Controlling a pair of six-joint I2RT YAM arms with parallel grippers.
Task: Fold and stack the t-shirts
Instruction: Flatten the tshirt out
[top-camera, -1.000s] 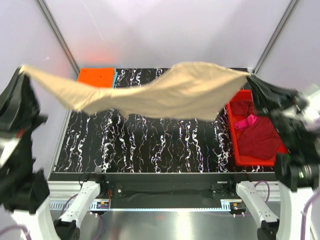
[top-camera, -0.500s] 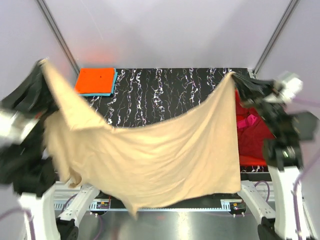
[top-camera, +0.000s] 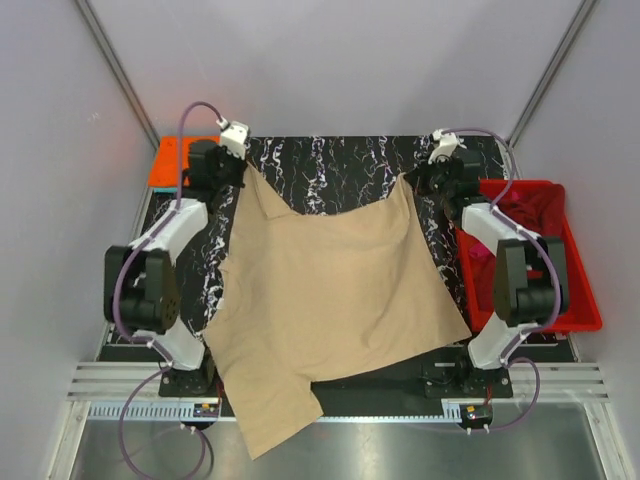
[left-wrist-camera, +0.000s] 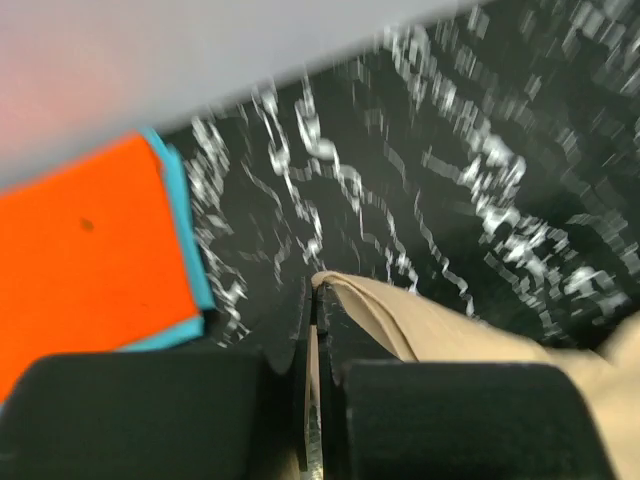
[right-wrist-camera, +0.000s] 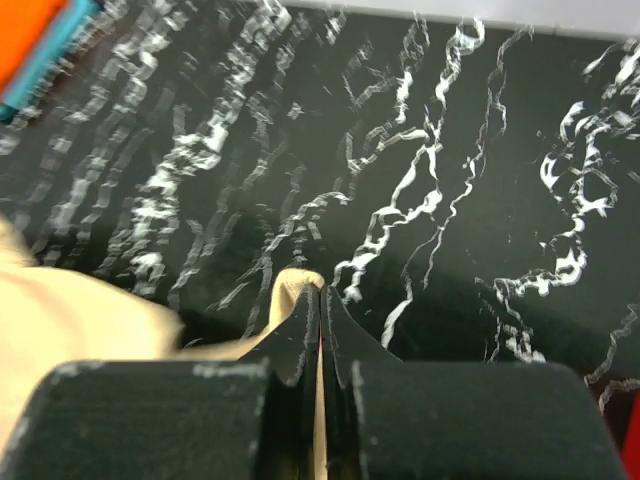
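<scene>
A large tan t-shirt (top-camera: 320, 290) lies spread over the black marbled table (top-camera: 330, 165), its near end hanging past the front edge. My left gripper (top-camera: 238, 170) is shut on its far left corner, seen as a tan fold (left-wrist-camera: 400, 320) between the closed jaws of the left gripper (left-wrist-camera: 316, 290). My right gripper (top-camera: 412, 180) is shut on the far right corner; cloth (right-wrist-camera: 290, 290) pokes out at the tips of the right gripper (right-wrist-camera: 321, 300). An orange t-shirt (top-camera: 170, 160) lies folded on a light blue one (left-wrist-camera: 185, 240) at the far left. Maroon and pink t-shirts (top-camera: 520, 215) sit in the bin.
A red plastic bin (top-camera: 585, 300) stands along the table's right side, close behind the right arm. White enclosure walls with slanted metal posts surround the table. Both arm bases are at the near edge.
Both grippers swung down and away from high in the air to the table's far edge, and the tan t-shirt went from hanging between them to lying spread on the table.
</scene>
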